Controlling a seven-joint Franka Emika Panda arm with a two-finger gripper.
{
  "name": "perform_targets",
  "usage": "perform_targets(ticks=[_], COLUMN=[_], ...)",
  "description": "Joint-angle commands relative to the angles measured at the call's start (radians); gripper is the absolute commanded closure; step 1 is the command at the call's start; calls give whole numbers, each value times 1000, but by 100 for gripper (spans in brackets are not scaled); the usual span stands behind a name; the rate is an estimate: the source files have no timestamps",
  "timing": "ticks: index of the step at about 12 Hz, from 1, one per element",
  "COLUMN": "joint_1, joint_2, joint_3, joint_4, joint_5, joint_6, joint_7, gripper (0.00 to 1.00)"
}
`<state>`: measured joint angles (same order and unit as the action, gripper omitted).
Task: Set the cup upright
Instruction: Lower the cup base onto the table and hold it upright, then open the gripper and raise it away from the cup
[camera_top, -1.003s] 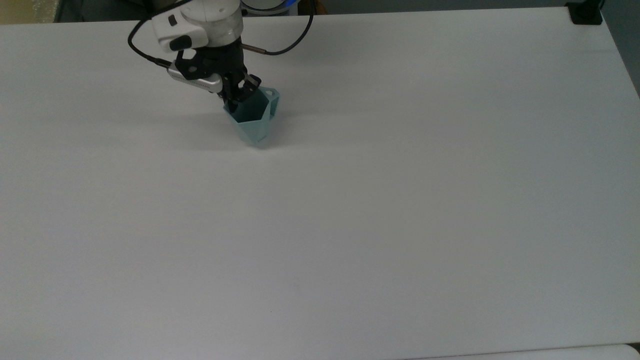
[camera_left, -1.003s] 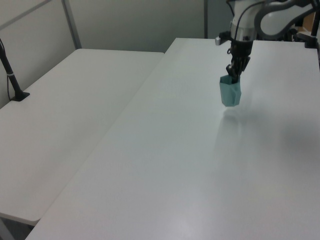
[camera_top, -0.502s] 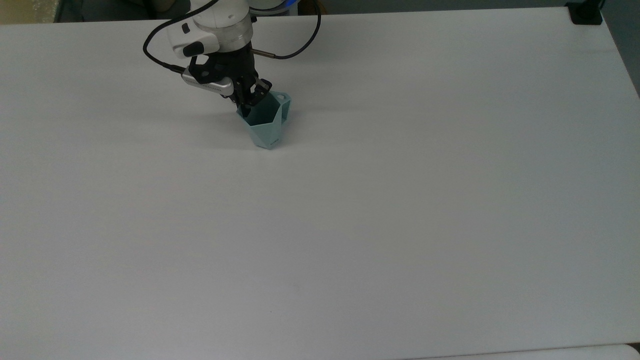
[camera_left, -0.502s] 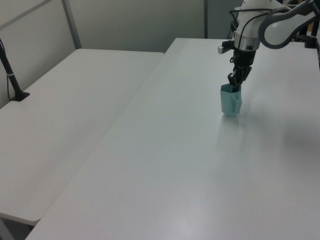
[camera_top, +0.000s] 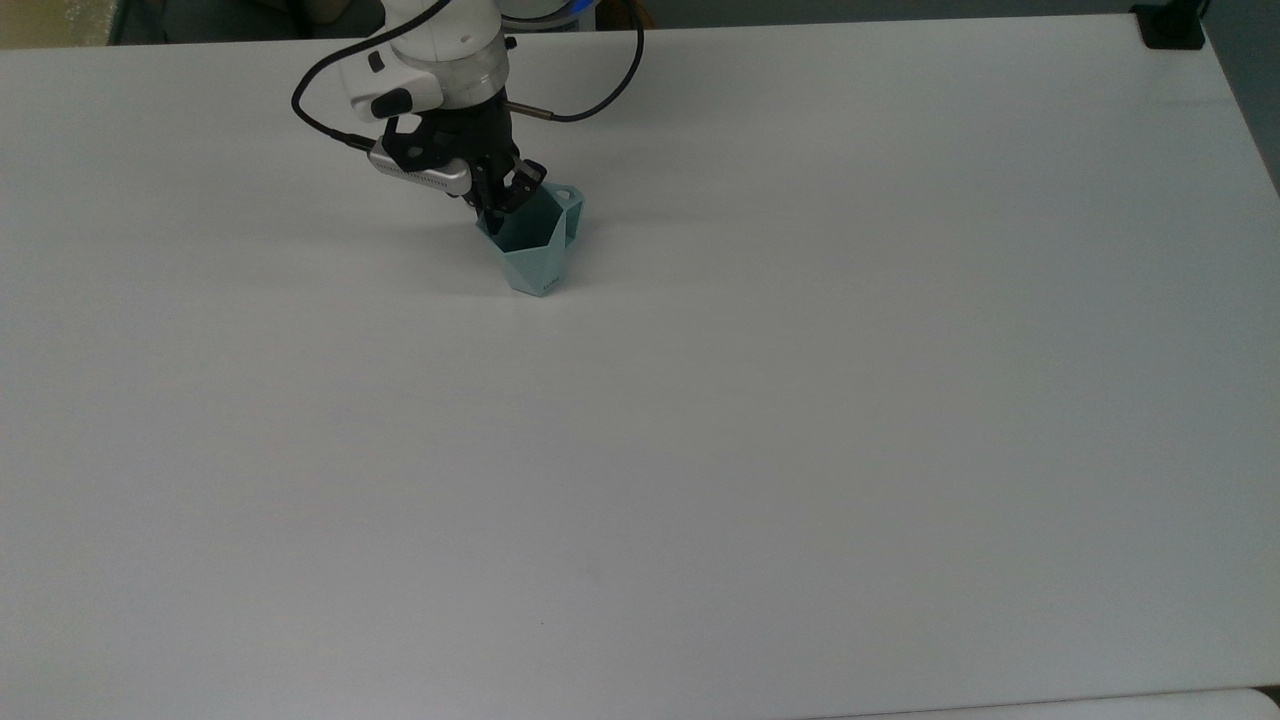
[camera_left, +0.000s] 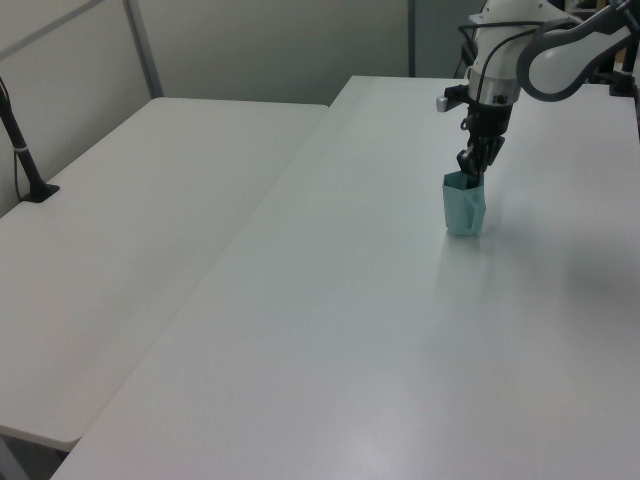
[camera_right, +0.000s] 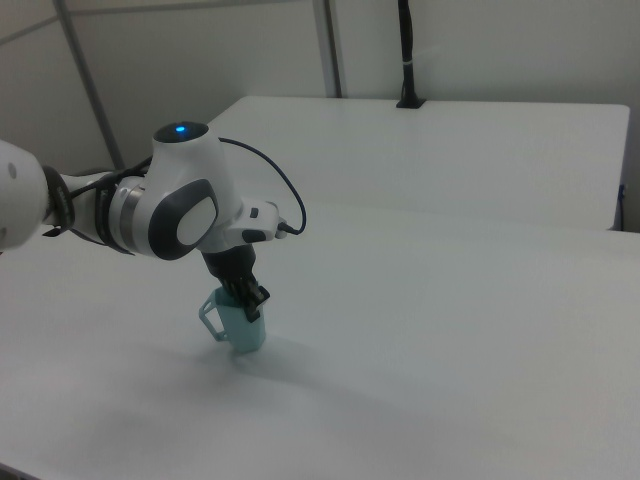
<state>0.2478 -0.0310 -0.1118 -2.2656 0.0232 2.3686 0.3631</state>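
Note:
The pale teal faceted cup (camera_top: 537, 265) stands mouth-up on the white table (camera_top: 700, 450), near its far edge in the top view. Its small handle points toward the top view's right. My gripper (camera_top: 503, 203) comes down from above and is shut on the cup's rim on the top view's left side, one finger inside the mouth and one outside. In the left view the cup (camera_left: 463, 208) rests on the table under the gripper (camera_left: 468, 172). The right view has the cup (camera_right: 241, 330) with its handle to the right view's left, below the gripper (camera_right: 251, 297).
A black clamp (camera_top: 1170, 25) sits at the table's far right corner in the top view. A second white table (camera_left: 130, 250) adjoins on the left view's left, with a black post (camera_left: 20, 140) on it. The same black post (camera_right: 405, 50) rises behind in the right view.
The gripper carried the cup a little to the top view's right and lowered it onto the table. Over the last half second almost nothing moved.

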Motion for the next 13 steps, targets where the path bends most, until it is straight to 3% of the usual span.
perform_targets(ticks=[1,2,3,5,10,13], joint_1=[15,16,16,16,4,8], joint_2=[3,3,0,-13,-79,-119], joint_3=[-9,-9,-11,-9,-17,-81], joint_4=[-11,0,3,33,256,350], joint_5=[27,27,27,27,15,7], joint_6=[31,20,14,-47,-365,-412], joint_7=[-18,-16,-10,-22,-73,-177], gripper=[100,94,75,0,0,0])
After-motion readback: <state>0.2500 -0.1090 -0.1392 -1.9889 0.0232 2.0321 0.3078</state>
